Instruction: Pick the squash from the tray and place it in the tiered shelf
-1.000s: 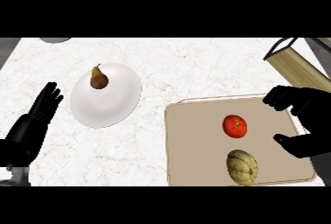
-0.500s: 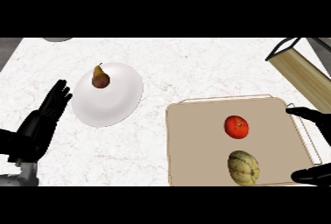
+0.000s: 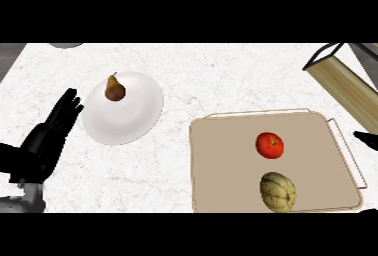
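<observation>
While the squash lay on the tray, near its front edge and right of the middle, the right hand showed only as a dark tip at the view's right edge, just beyond the tray's right rim and well apart from the squash; whether its fingers were spread or curled could not be told. The squash was round, ribbed, and a dull yellow-green. A tomato sat just behind it on the same tray, apart from it. The left hand rested at the view's left edge with its fingers straight and pointing up, holding nothing, far from the squash. Beside that hand a white plate carried a brown pear near its far edge. The wooden shelf stood at the upper right corner, behind the tray on the pale marble counter
</observation>
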Controlling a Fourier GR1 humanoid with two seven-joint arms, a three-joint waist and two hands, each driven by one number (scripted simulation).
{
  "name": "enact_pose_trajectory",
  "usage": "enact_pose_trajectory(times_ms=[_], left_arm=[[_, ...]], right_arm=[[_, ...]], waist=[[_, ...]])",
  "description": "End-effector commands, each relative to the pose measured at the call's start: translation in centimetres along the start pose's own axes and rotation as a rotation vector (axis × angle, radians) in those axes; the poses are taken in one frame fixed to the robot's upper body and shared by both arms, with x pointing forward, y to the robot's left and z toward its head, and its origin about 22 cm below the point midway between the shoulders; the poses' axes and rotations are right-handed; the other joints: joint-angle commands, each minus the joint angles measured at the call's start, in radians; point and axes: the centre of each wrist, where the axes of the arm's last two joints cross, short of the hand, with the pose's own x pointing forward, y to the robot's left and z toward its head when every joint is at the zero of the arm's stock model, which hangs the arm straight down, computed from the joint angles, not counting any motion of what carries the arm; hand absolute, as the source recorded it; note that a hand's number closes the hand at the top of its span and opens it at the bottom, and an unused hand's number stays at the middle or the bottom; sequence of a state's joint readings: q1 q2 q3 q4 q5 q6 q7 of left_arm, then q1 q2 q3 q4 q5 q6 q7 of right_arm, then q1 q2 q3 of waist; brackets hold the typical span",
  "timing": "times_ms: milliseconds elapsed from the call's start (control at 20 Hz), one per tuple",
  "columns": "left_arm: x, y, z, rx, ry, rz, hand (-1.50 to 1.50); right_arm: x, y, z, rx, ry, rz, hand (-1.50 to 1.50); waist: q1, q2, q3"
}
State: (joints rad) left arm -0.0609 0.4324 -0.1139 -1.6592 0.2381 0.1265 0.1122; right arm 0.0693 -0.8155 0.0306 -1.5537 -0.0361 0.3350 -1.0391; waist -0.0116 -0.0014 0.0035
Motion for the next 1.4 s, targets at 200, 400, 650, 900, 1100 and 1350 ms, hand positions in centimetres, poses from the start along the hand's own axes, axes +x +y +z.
enact_pose_trajectory(times_ms=[200,400,650,900,1100,1350], left_arm=[[0.3,-0.6,0.2,0.003,0.004,-0.007,0.00],[-0.4,-0.5,-0.2,-0.009,-0.013,-0.023,0.00],[-0.6,-0.7,-0.5,0.002,0.001,-0.005,0.00],[1.3,-1.0,0.3,0.001,0.006,0.009,0.00],[1.0,0.7,-0.2,-0.006,0.002,0.004,0.00],[-1.7,-2.7,-0.8,-0.019,-0.008,-0.016,0.00]], right_arm=[[0.0,2.1,1.8,0.141,-0.160,-0.006,-1.50],[1.0,4.3,-1.0,0.152,-0.142,0.145,-1.50],[1.6,4.6,-0.4,0.184,-0.078,0.226,-1.50],[2.4,7.3,-2.6,0.181,-0.079,0.250,-1.50],[3.0,8.5,-1.5,0.282,-0.027,0.298,-1.50],[2.9,10.1,-0.1,0.337,0.020,0.349,-1.50]], waist=[[0.012,0.000,-0.001],[0.007,0.000,-0.003],[0.007,0.000,-0.004],[0.011,0.000,-0.003],[0.007,0.000,-0.004],[0.002,0.001,-0.004]])
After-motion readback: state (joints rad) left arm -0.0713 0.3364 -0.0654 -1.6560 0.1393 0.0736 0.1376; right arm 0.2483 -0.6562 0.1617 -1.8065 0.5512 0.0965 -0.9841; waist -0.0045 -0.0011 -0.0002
